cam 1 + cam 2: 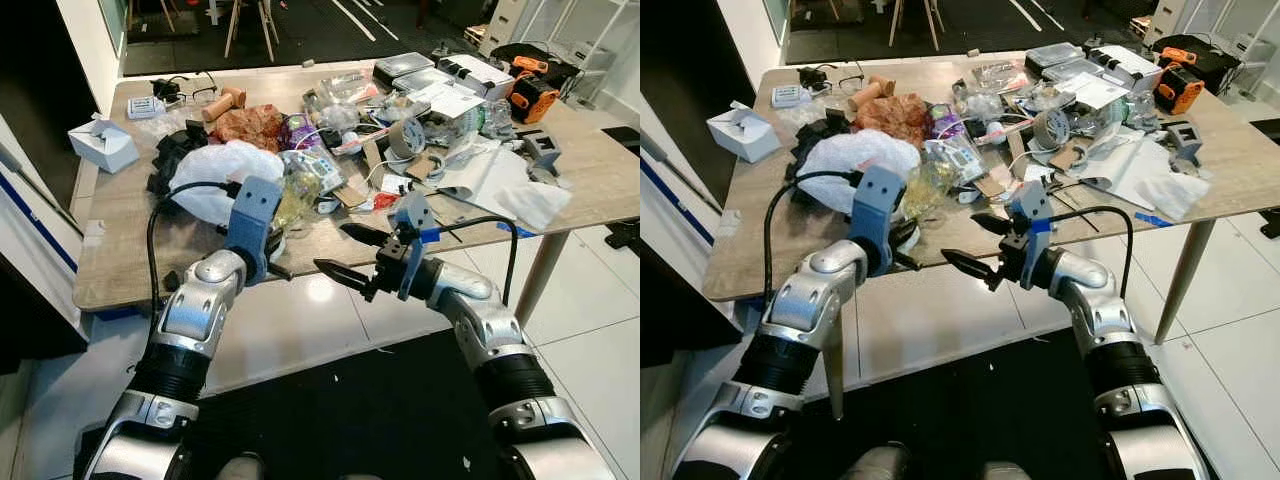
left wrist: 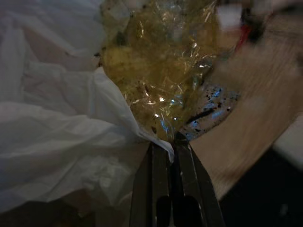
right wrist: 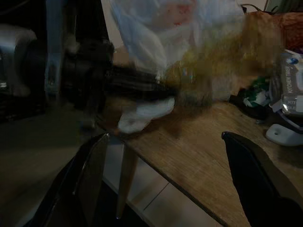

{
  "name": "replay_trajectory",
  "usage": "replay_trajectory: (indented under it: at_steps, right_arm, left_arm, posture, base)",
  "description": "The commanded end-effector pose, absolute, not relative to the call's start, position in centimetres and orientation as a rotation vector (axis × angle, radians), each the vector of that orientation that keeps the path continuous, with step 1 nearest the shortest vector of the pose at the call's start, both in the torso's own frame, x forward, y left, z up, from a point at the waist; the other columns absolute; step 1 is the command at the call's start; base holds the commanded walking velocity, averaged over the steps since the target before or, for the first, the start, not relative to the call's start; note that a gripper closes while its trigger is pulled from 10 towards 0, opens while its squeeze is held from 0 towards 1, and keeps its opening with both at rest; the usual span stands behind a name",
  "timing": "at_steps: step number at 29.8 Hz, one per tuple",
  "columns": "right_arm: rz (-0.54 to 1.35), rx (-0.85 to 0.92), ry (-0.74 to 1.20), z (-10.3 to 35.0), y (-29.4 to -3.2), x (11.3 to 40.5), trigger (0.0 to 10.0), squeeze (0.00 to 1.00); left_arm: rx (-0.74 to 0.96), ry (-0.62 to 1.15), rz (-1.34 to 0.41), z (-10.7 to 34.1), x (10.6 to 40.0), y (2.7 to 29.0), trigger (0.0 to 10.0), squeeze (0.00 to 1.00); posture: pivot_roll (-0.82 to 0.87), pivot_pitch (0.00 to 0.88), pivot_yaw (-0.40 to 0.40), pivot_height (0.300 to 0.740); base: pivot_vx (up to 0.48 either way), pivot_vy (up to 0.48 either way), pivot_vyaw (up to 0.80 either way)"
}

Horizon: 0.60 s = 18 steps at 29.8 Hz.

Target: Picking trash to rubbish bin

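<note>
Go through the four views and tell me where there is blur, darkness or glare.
Left and right eye views: sharp and evenly lit, with a bright glare patch on the floor tiles below the table edge. Left wrist view: dim, clear wrapper fairly sharp, background soft. Right wrist view: dark and motion-blurred, the left gripper smeared.

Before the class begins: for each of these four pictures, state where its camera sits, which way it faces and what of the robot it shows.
Left eye: head, looking down at the cluttered table; both arms show.
Right eye: the same, slightly offset.
Left wrist: along the shut left gripper at the white plastic bag and yellowish wrapper.
Right wrist: between the open right gripper fingers toward the left arm.
Both wrists share the bag and wrapper.
</note>
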State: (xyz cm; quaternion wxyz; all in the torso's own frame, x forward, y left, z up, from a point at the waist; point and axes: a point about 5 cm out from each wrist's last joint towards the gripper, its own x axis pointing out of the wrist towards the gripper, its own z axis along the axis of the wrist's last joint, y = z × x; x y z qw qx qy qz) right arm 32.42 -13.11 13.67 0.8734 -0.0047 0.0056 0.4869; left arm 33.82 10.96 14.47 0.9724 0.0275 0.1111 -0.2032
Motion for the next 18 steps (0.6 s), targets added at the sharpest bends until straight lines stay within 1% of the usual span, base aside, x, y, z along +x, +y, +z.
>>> replay_trajectory:
  at_steps: [1, 4, 5, 6, 7, 8, 9, 10, 12, 18]
  right_arm:
    - [1.016, -0.009, 0.007, 13.8, -13.1, 32.3, 10.0, 0.0]
    - [1.015, -0.009, 0.007, 13.8, -13.1, 32.3, 10.0, 0.0]
    - [1.015, -0.009, 0.007, 13.8, -13.1, 32.3, 10.0, 0.0]
    - [1.015, -0.009, 0.007, 13.8, -13.1, 32.3, 10.0, 0.0]
    - [1.014, -0.009, 0.006, 13.8, -13.1, 32.3, 10.0, 0.0]
    - [1.011, -0.005, -0.002, 13.9, -13.1, 32.3, 10.0, 0.0]
    - [1.01, -0.001, -0.007, 13.9, -13.1, 32.3, 10.0, 0.0]
    - [1.01, -0.001, -0.007, 13.9, -13.1, 32.3, 10.0, 0.0]
    - [1.011, 0.014, -0.022, 14.1, -13.1, 32.2, 10.0, 0.0]
    - [1.022, 0.049, -0.061, 14.5, -13.2, 31.9, 10.0, 0.0]
  left_arm:
    - [-0.021, 0.123, -0.427, 16.2, 34.0, 10.8, 0.0, 0.0]
    - [-0.142, -0.007, -0.481, 18.1, 33.7, 10.9, 0.1, 0.0]
    - [-0.142, -0.007, -0.481, 18.1, 33.7, 10.9, 0.1, 0.0]
    - [-0.164, -0.03, -0.488, 18.3, 33.6, 11.1, 0.8, 0.0]
    - [-0.169, -0.036, -0.49, 18.3, 33.6, 11.2, 1.7, 0.0]
    - [-0.208, -0.057, -0.526, 18.0, 33.2, 11.3, 7.9, 0.0]
    - [-0.239, -0.064, -0.541, 17.7, 33.1, 11.4, 10.0, 0.0]
    - [-0.239, -0.064, -0.541, 17.7, 33.1, 11.4, 10.0, 0.0]
    - [-0.297, -0.065, -0.547, 16.9, 32.9, 11.7, 10.0, 0.0]
    - [-0.326, -0.038, -0.527, 15.0, 32.5, 12.5, 10.0, 0.0]
  posture:
    - [-0.04, 0.0, -0.048, 0.74]
    - [-0.04, 0.0, -0.049, 0.74]
    - [-0.04, 0.0, -0.049, 0.74]
    - [-0.04, 0.0, -0.05, 0.74]
    - [-0.04, 0.0, -0.048, 0.74]
    - [-0.04, 0.0, -0.048, 0.74]
    - [-0.04, 0.0, -0.048, 0.74]
    - [-0.04, 0.0, -0.048, 0.74]
    - [-0.05, 0.0, -0.049, 0.74]
    - [-0.04, 0.0, -0.054, 0.74]
  base:
    - [0.0, 0.0, 0.0]
    - [0.0, 0.0, 0.0]
    - [0.0, 0.0, 0.0]
    - [0.0, 0.0, 0.0]
    - [0.0, 0.0, 0.0]
    - [0.0, 0.0, 0.0]
    - [0.0, 0.0, 0.0]
    - [0.0, 0.0, 0.0]
    - [0.0, 0.0, 0.0]
    - [0.0, 0.0, 0.0]
